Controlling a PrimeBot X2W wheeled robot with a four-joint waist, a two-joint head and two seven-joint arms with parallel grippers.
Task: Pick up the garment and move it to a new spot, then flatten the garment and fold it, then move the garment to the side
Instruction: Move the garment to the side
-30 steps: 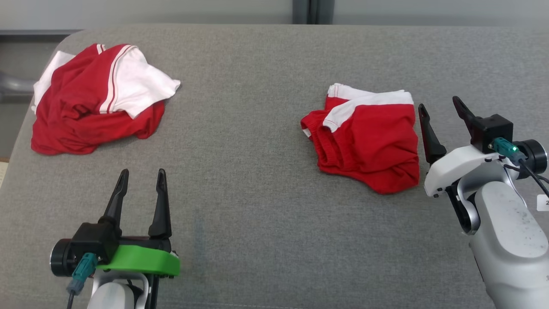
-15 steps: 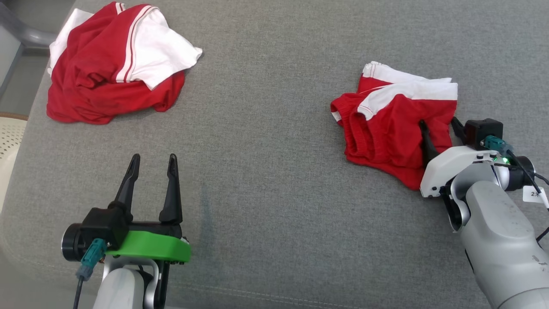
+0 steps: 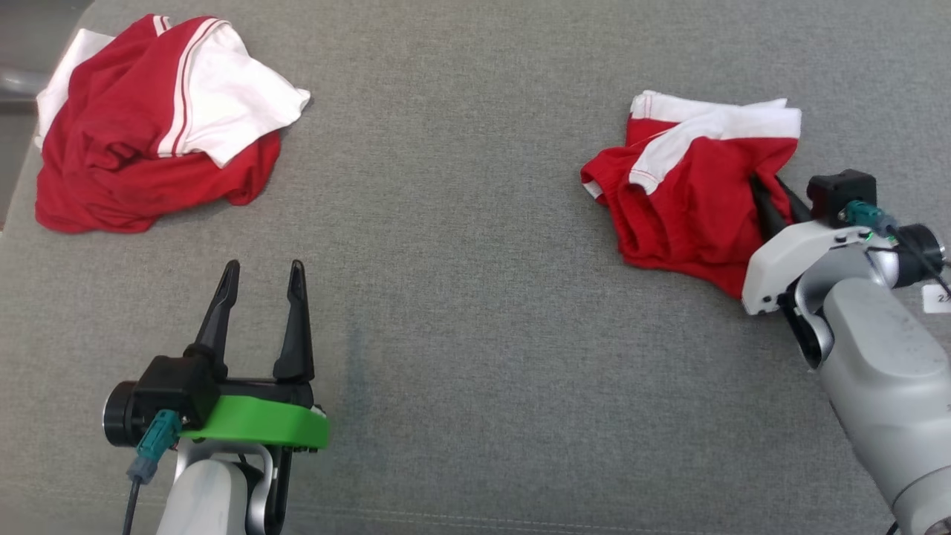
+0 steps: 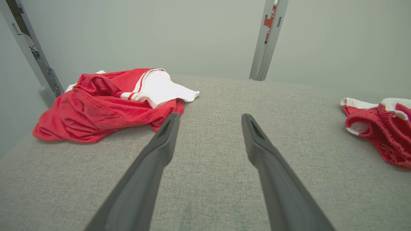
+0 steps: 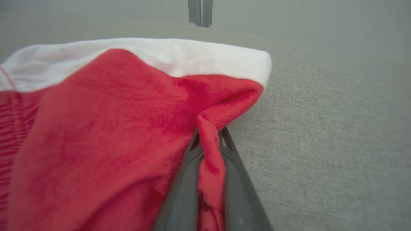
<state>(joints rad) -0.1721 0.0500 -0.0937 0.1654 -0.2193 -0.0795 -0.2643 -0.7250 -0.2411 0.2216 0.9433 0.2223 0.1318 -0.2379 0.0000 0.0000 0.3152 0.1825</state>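
Shorts [image 4: 382, 128] cut off by L-wrist view edge.

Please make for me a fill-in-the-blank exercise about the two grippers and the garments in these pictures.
The right gripper has its jaws ____ on a fold of the red shorts.
The left gripper has its jaws ____, holding nothing.
The crumpled shirt lies on the robot's ____ side.
Missing words: shut, open, left.
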